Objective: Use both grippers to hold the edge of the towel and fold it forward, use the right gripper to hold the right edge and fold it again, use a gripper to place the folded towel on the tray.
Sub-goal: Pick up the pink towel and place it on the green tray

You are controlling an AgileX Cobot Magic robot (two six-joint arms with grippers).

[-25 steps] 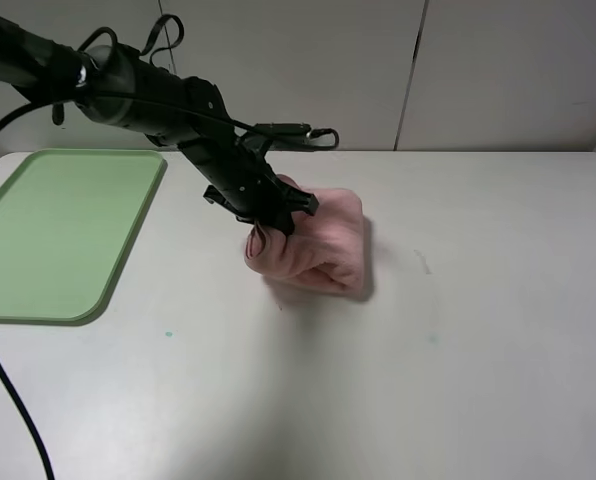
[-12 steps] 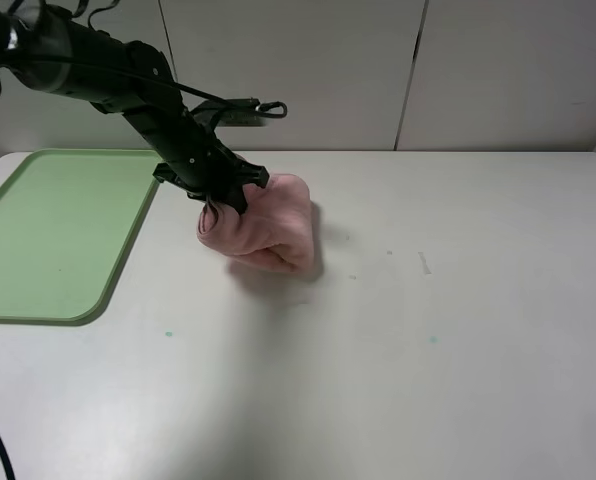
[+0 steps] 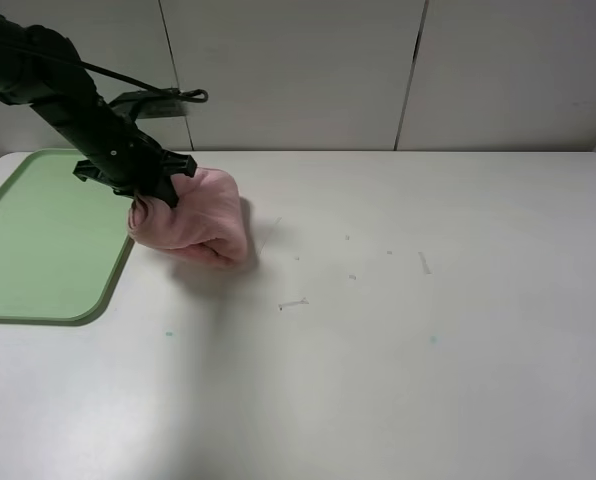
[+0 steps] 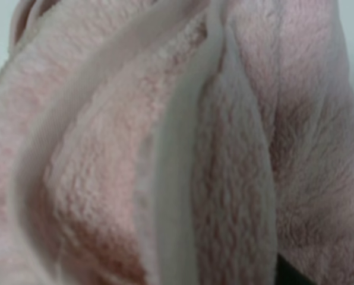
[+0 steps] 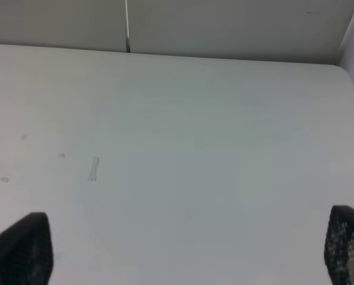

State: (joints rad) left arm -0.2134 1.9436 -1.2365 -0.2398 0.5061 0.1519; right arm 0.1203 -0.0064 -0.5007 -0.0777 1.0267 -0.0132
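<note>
Exterior high view: the left gripper point(image 3: 156, 192) has its jaws clamped on the bunched towel point(image 3: 200, 217), which hangs just beside the tray's point(image 3: 38, 250) right rim, over the worktop point(image 3: 398, 330). Right wrist view: the right gripper's point(image 5: 183, 246) fingertips point(image 5: 22, 246) stand wide apart, holding nothing.

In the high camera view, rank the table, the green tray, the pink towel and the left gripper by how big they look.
1. Table, by far the largest.
2. Tray, though partly cut off at the edge.
3. Towel, bunched.
4. Left gripper, smallest, its fingers partly buried in the towel.
</note>
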